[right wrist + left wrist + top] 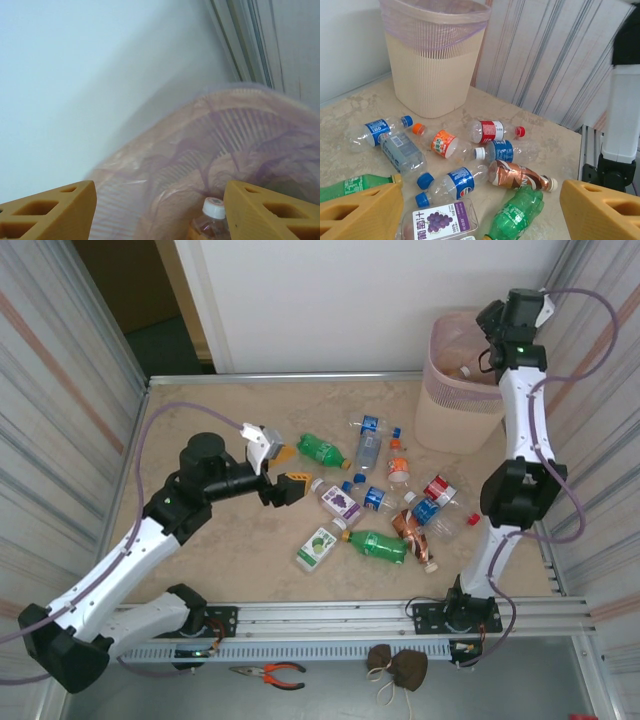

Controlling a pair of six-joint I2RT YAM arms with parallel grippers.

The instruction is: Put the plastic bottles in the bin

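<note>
The plastic bottles [375, 498] are scattered on their sides across the middle of the table [200, 420], between the two arms. A green bottle [322, 450] is seen at the far left of the cluster. A grape-labelled white bottle [340, 502] [437, 220] is placed near its centre. A second white bottle with a green fruit label [320, 546] lies at the near edge, and a second green bottle [378, 545] is found just beside it. Clear bottles with blue, red and orange labels are spread toward the right, with a crumpled brown-labelled bottle [412, 535] among them.

The bin [455, 415] [435, 75] is stood upright in the far right corner of the table, apart from the cluster, and is lined with a thin purple-tinted bag. A bottle with a white cap [212, 209] is seen inside it.

The right gripper [160, 215] is held above the bin's mouth. Its fingers are partly open and nothing is pinched between them; the white-capped bottle is seen below the gap. The left gripper [286, 470] is held at the left edge of the cluster, just beside the far green bottle, its fingers spread with nothing gripped.

Orange-handled pliers [268, 673] are laid in front of the rail, near the left arm's base.
</note>
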